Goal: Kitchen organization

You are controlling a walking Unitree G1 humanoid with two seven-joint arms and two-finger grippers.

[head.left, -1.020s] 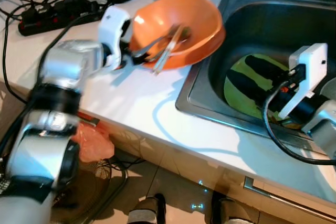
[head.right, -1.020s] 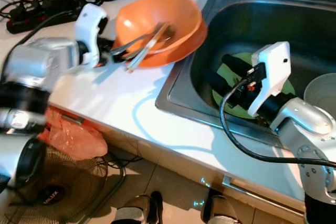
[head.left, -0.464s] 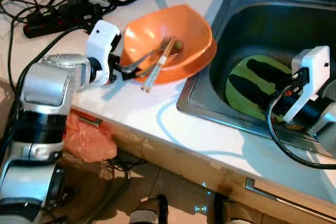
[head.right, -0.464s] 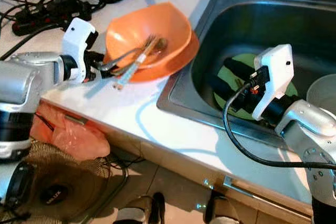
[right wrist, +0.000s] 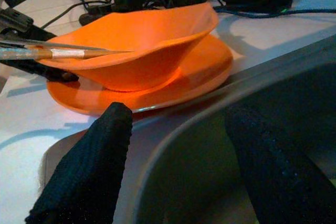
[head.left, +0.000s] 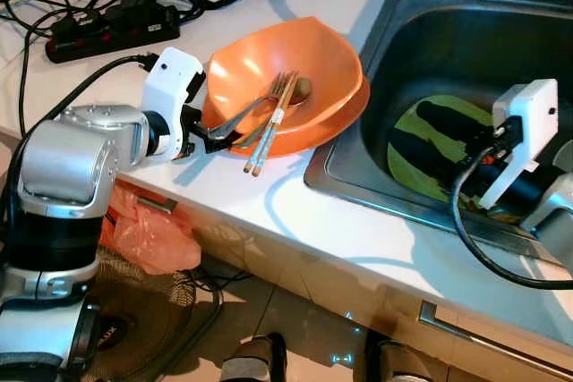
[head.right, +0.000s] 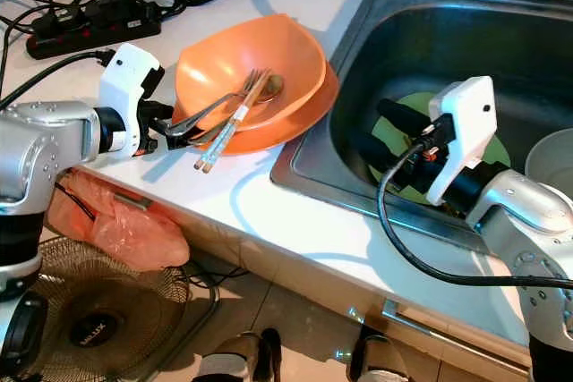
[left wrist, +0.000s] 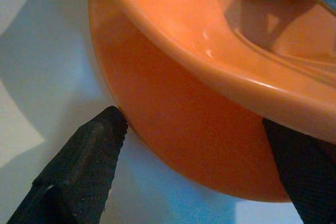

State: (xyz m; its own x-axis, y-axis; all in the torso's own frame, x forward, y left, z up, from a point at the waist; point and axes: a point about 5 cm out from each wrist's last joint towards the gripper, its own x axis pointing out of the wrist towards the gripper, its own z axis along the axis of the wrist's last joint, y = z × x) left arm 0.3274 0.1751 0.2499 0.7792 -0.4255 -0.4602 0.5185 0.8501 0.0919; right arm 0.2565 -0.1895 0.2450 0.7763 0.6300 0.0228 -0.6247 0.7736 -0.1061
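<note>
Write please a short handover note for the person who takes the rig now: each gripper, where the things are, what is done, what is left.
Left gripper: open, fingers either side of the orange plate's rim, on the counter.
Right gripper: open, level over the sink, above the green plate; holds nothing.
Bowl sits on an orange plate beside the sink, with fork and chopsticks sticking out over its rim.
Done: nothing looks put away yet.
Left: probably grip the plate and clear the dishes.
</note>
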